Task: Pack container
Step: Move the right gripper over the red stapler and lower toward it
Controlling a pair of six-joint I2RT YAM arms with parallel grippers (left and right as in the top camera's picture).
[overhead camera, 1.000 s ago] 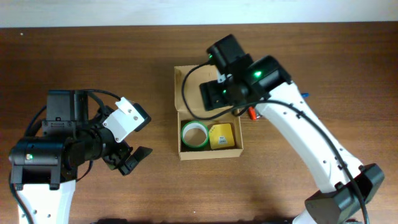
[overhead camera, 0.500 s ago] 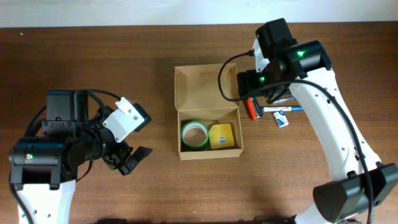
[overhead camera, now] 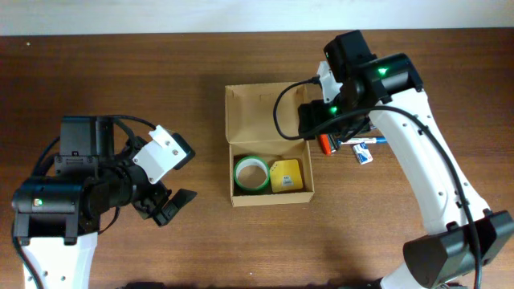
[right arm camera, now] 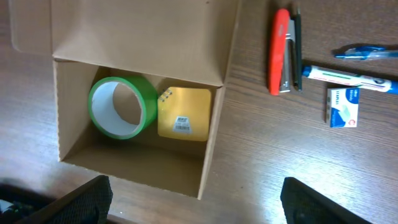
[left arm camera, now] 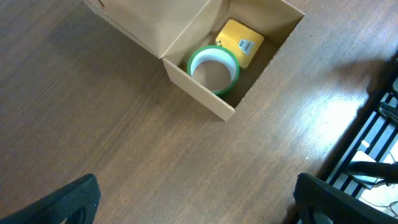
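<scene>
Cardboard container (overhead camera: 257,112) open, orange stapler (overhead camera: 325,145) partly under right arm (overhead camera: 411,152)

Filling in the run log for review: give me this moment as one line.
container: lid open, holds green tape roll, yellow pad | stapler: outside container | left gripper: open, empty | right gripper: open, empty

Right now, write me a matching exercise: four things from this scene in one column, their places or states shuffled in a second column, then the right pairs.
1. green tape roll
2. yellow notepad
3. orange stapler
4. cardboard container

A. on the table, beside the container
B. flap lid open
C. inside the container, on the stapler's side
D. inside the container, on the side away from the stapler

Pairs: 1-D, 2-C, 3-A, 4-B
</scene>
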